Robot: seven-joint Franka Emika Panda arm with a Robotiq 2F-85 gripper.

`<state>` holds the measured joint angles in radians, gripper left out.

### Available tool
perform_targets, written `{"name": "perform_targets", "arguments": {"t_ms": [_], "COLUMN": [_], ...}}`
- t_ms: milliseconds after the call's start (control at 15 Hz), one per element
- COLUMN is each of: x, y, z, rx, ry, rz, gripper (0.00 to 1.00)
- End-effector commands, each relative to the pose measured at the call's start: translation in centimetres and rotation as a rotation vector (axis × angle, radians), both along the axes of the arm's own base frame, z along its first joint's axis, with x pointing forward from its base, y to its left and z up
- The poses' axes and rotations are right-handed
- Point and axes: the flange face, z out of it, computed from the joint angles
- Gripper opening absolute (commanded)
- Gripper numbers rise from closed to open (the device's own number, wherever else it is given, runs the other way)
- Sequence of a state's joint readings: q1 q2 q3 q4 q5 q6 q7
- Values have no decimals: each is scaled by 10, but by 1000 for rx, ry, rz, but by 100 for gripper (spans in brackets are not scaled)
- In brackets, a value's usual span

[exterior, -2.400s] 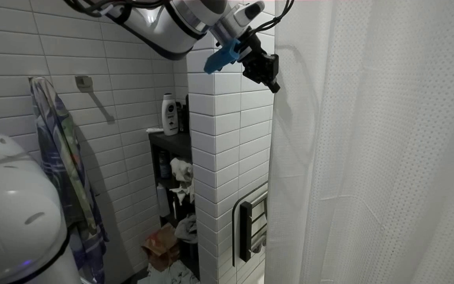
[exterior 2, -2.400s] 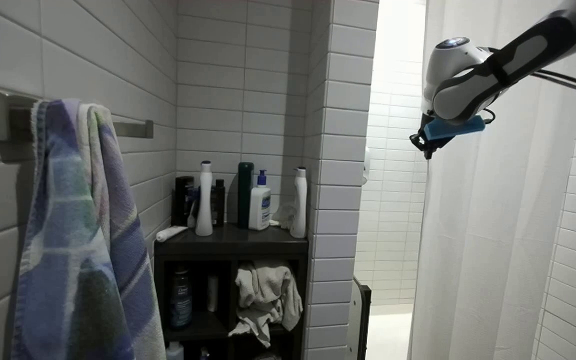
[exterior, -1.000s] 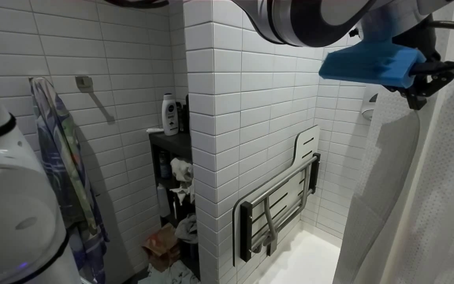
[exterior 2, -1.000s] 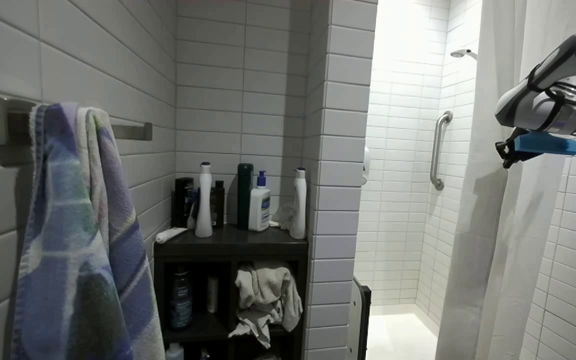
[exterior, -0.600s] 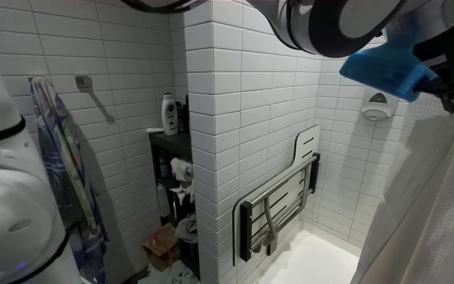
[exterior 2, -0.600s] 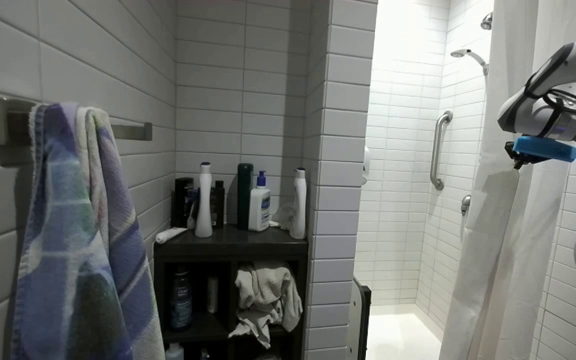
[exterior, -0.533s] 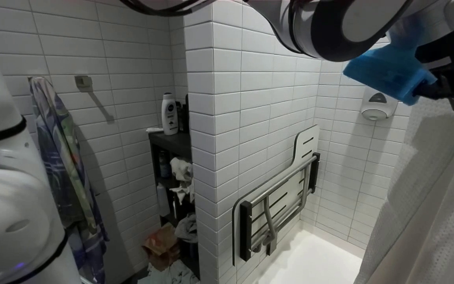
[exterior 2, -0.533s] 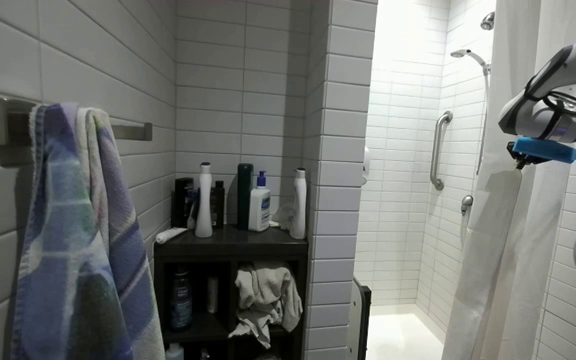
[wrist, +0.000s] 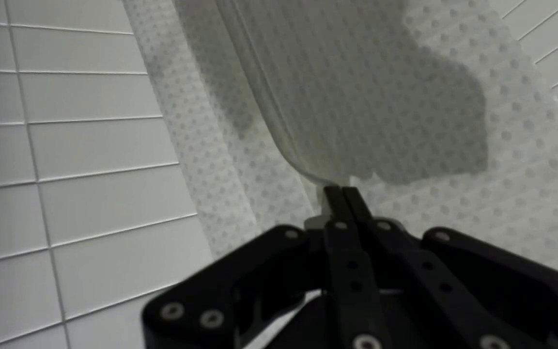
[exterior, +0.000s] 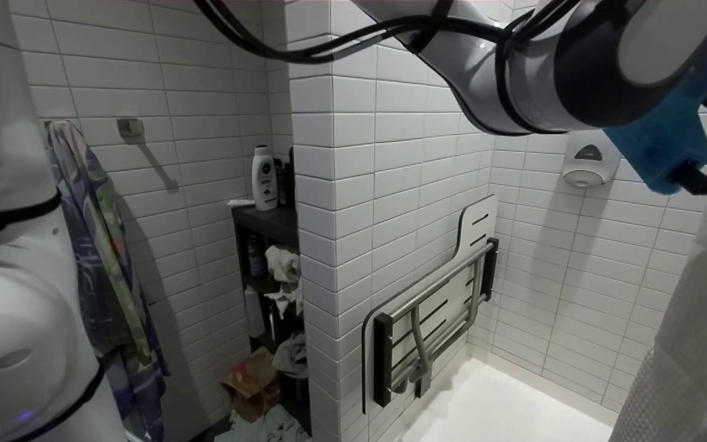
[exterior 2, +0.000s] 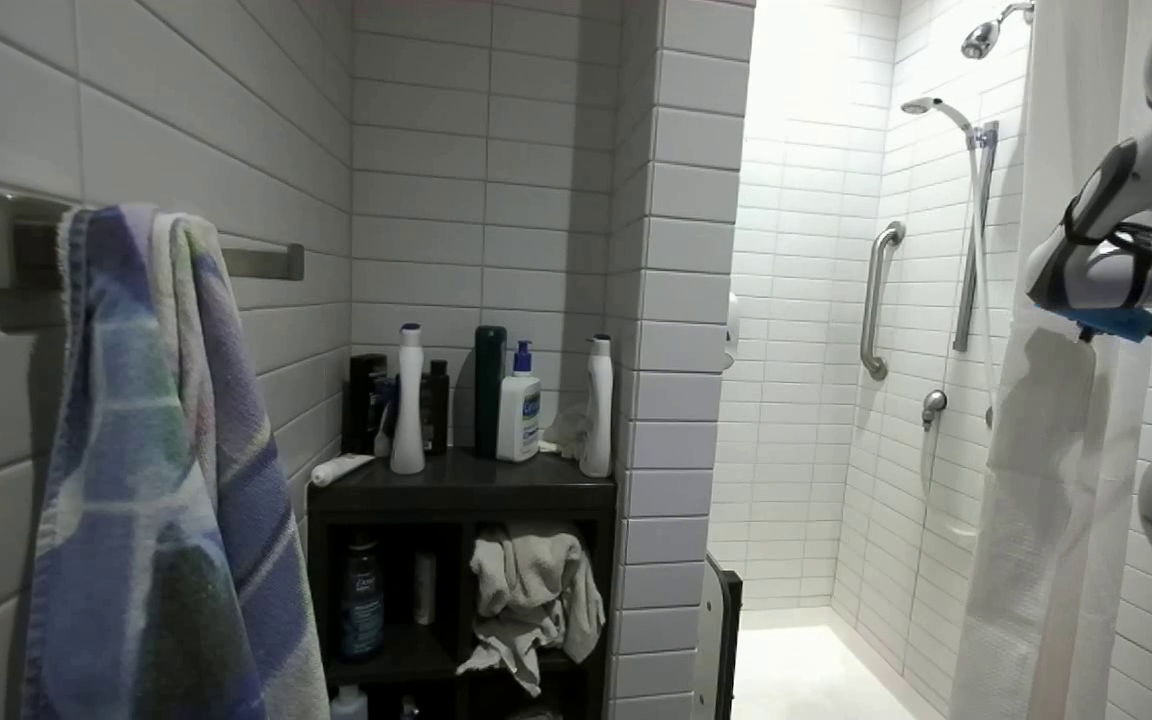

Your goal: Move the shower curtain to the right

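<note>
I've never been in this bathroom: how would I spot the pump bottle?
In an exterior view, find the dark shelf just left of the tiled pillar. Bottles stand on its top; the pump bottle is immediately right of the tall dark-green one. Unlike its neighbours, it is white with a blue pump.

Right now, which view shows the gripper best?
The wrist view: the gripper is close up, both fingertips in plain sight, shut on the shower curtain. Both exterior views show the arm and blue block, with at most a dark sliver of gripper.
</note>
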<state>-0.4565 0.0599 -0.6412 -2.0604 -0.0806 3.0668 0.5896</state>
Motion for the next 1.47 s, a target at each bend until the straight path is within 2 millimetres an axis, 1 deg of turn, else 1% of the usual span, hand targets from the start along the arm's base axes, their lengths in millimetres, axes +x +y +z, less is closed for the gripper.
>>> {"name": "perform_targets", "arguments": {"t_ms": [0,67,133,200,333,467,533,600,667,733,800,1000,1400], "x": [-12,-15,-71,-83,-121,-163,-179,-190,-166,-171,-172,-166,-165], "y": [-29,-35,-27,-33,-44,-51,-52,-52,-56,-56,-56,-55,-55], "z": [-28,-27,-43,-43,-46,-46,-46,-47,2,8,10,1,-1], "rx": [42,38,50,40,11,-13,-23,-24,-114,-137,-137,-119,-117], "ry": [-2,-8,-18,-15,-14,-12,-12,-14,-61,-76,-76,-60,-58], "rz": [-167,-207,-241,-280,-353,-424,-453,-474,-386,-384,-384,-383,-383], "gripper": [0,0,0,0,0,0,0,0,27,3,6,26,27]}}
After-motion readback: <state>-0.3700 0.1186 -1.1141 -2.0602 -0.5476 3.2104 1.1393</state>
